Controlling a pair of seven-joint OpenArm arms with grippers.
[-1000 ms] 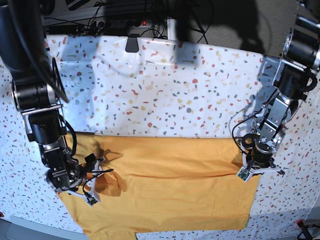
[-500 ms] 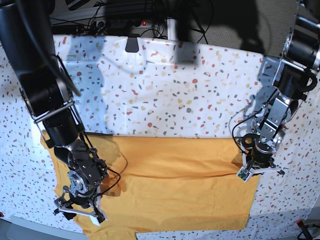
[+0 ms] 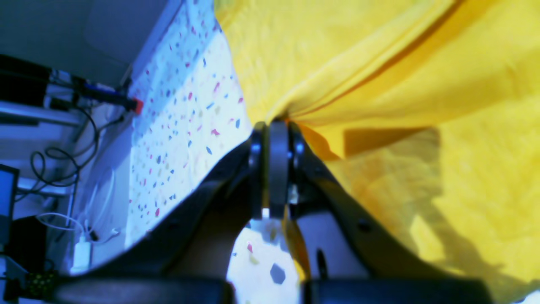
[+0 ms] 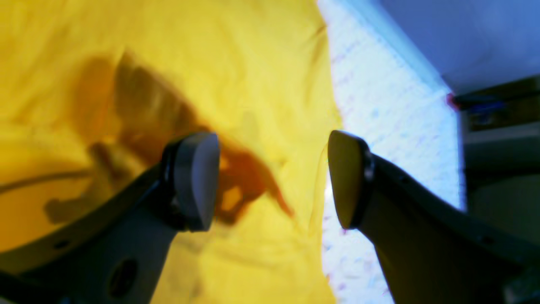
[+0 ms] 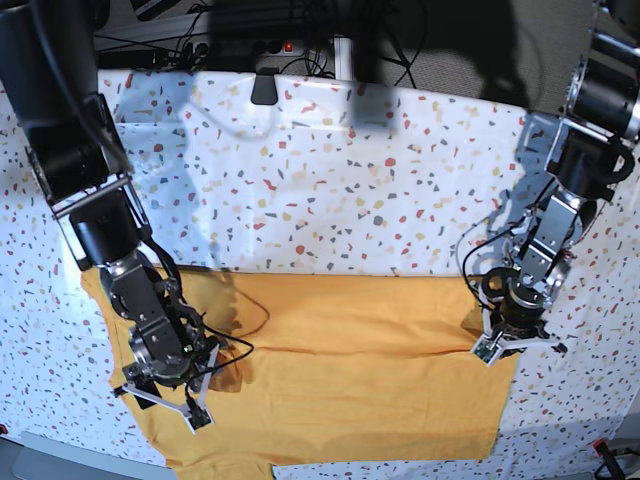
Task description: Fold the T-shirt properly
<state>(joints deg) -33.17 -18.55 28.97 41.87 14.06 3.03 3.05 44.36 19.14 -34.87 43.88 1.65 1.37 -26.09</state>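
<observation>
The left fingers [image 3: 272,126] are pinching the shirt's [image 5: 370,370] edge to anchor it; the right fingers [image 4: 273,179] are hovering apart above the other side.

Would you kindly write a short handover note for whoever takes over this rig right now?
Left gripper: shut on a pinch of the T-shirt at its edge, fabric bunching into the jaws.
Right gripper: open, holding nothing, over the shirt's opposite side near its edge.
T-shirt: spread mostly flat across the near part of the speckled tablecloth, with one long crease along its length.
Done: one side gripped.
Left: grip the other side, then make the folds; none looks finished yet.
</observation>
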